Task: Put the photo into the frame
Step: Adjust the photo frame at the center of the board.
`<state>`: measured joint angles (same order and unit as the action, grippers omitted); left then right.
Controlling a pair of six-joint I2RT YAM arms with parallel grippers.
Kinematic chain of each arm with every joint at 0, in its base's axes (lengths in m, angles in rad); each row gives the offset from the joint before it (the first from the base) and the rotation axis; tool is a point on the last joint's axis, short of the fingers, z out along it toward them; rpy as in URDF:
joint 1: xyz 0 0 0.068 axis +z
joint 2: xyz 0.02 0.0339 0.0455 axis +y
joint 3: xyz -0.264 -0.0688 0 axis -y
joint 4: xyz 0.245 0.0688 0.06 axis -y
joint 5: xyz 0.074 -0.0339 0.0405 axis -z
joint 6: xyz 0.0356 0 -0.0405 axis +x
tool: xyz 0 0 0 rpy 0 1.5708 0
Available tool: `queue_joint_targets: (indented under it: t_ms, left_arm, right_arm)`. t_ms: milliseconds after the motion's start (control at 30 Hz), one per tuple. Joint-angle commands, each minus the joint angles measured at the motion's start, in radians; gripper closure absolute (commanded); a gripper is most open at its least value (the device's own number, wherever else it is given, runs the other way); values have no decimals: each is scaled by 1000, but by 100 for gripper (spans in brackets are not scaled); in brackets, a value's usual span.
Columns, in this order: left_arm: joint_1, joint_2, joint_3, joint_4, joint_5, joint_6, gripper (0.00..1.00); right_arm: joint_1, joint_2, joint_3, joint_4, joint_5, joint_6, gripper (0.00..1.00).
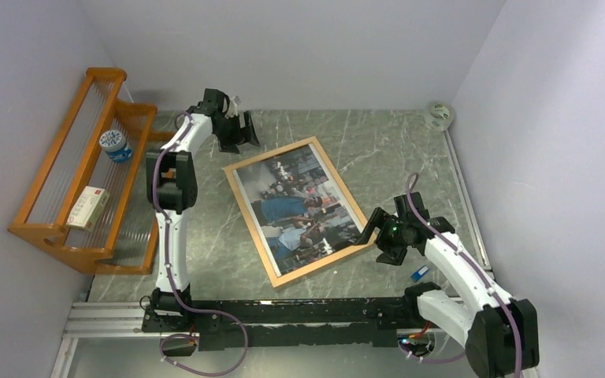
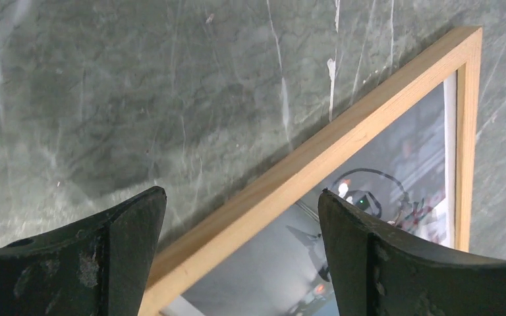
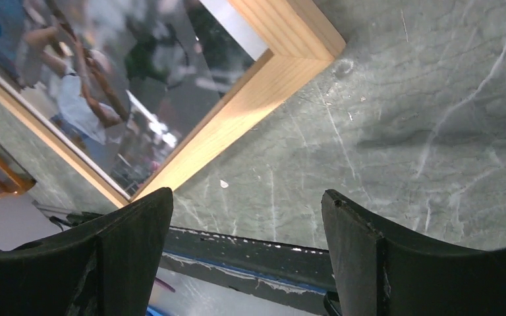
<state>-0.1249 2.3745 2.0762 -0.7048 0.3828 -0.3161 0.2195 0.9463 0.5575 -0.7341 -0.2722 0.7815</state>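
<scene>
Photo (image 1: 299, 201) lies in frame (image 1: 272, 155) flat on surface (image 1: 394, 150), long axis running between both tools: left tool (image 2: 240, 204) open, empty, over far edge; right tool (image 3: 247, 197) open, empty, just beside near-right corner.

pale grey walls (image 1: 299, 47) on three sides; grey-green marbled tabletop (image 1: 394, 150); orange wooden rack (image 1: 63, 242) at left.

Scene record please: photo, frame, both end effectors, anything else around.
photo: face up inside the frame
frame: flat on the table, skewed to its edges
left end effector: open, empty, near the frame's far-left corner
right end effector: open, empty, beside the frame's near-right corner
other: orange rack at the left
</scene>
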Motion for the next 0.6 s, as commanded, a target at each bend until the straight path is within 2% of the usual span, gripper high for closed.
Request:
queue_joint_targets:
  t_ms: [0,233,400,567]
  left_arm:
    - [14,50,78,30,201,5,11]
    - [26,-4,-51,30,230,54,12]
    - [28,-38,-124,0,169,120,12]
    - [28,-71,-192,-20,175,155,12]
  right_arm:
    - [1,61,-26,80,-58,22,13]
    - [-2,171,-58,244,-88,52,13]
    - [-2,219,-86,418,-107,128,14]
    - [-1,244,-93,534,-48,195,16]
